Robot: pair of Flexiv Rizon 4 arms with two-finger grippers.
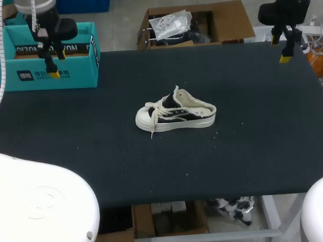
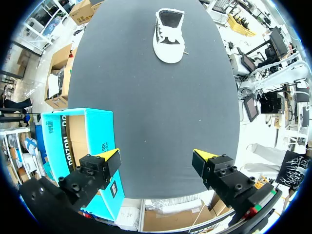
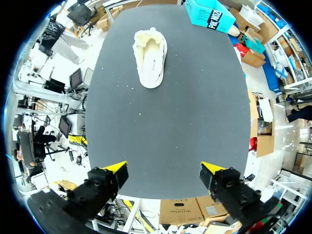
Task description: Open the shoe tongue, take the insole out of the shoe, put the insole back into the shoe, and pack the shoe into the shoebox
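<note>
Both end effectors are wide open and hold nothing, and their yellow tips touch nothing. The left end effector (image 2: 157,156) hangs well away from the shoe (image 1: 174,116), off to the shoe's left and far side, above the shoebox (image 1: 41,72). In its own wrist view one finger sits over the box's open top and the other over bare counter (image 1: 232,150). The right end effector (image 3: 164,168) hangs well away from the shoe on the opposite side, to its right and farther back, near the counter's far right corner. Only dark counter shows between its spread fingers, with the shoe well ahead of them.

There is one shoe, one shoebox and two end effectors. The shoe stands upright on its sole around the middle of the counter, with its white toe cap towards the left arm and its open heel towards the right arm. It is black and cream with a pale sole, and its white laces (image 1: 156,108) lie loose, one end trailing onto the counter by the toe. From the right wrist view the inside of the shoe looks cream, but I cannot tell the insole apart from the lining. The shoebox is teal with a brown inside, and it stands open well to the shoe's left and beyond it.
</note>
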